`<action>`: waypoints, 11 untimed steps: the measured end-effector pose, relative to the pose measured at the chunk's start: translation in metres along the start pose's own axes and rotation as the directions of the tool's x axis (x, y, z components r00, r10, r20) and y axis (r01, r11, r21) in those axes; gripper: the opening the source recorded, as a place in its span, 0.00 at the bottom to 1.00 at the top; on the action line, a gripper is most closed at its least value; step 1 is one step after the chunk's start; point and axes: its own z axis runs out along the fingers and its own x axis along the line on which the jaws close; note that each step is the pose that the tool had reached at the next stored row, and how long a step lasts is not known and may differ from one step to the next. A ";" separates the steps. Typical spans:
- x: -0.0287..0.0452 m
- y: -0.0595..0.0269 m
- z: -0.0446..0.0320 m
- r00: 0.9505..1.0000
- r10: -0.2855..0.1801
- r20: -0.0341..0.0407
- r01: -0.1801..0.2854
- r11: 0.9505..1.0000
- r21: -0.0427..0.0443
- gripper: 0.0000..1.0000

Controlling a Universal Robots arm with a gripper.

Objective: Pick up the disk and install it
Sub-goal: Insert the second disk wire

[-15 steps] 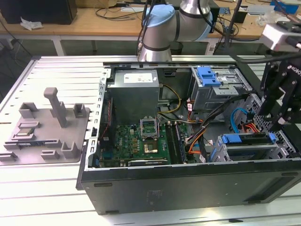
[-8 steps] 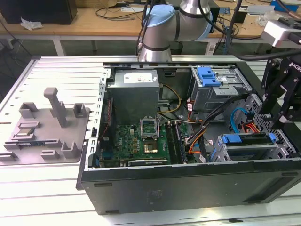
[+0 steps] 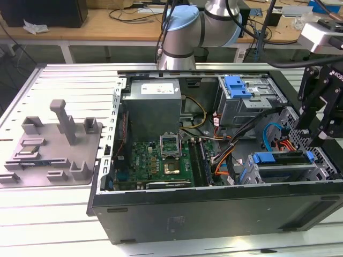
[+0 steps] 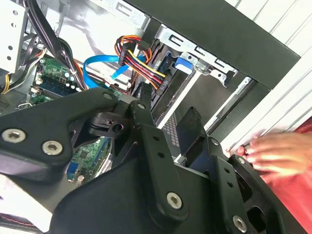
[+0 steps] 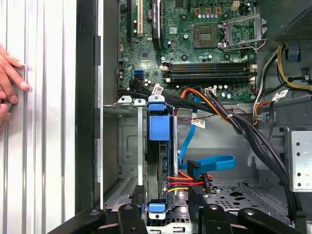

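Observation:
The disk stands on edge in the drive bay at the case's front corner, on the exterior view's right, with a blue rail along its upper edge. Both wrist views show that blue rail on the disk inside the metal cage, with red, yellow and orange cables plugged in beside it. My gripper hangs just above the disk's end nearest the case front. Its black fingers straddle that end, and the jaws stand open with a gap on the cable side. My gripper holds nothing.
The open computer case lies on a slatted table with the motherboard, grey power-supply box and an upper blue-latched bay. A blue data cable loops beside the bay. A person's hand rests on the table. A grey fixture sits left.

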 end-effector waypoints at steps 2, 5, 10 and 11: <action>0.0000 0.0000 0.0000 1.000 0.000 0.000 0.000 1.000 0.000 0.48; -0.0001 0.0000 -0.0001 1.000 0.000 0.000 0.000 1.000 0.000 0.48; -0.0113 0.0002 -0.0009 1.000 0.000 -0.012 0.000 1.000 0.001 0.48; -0.0151 0.0003 -0.0013 1.000 0.001 -0.019 -0.001 1.000 0.002 0.48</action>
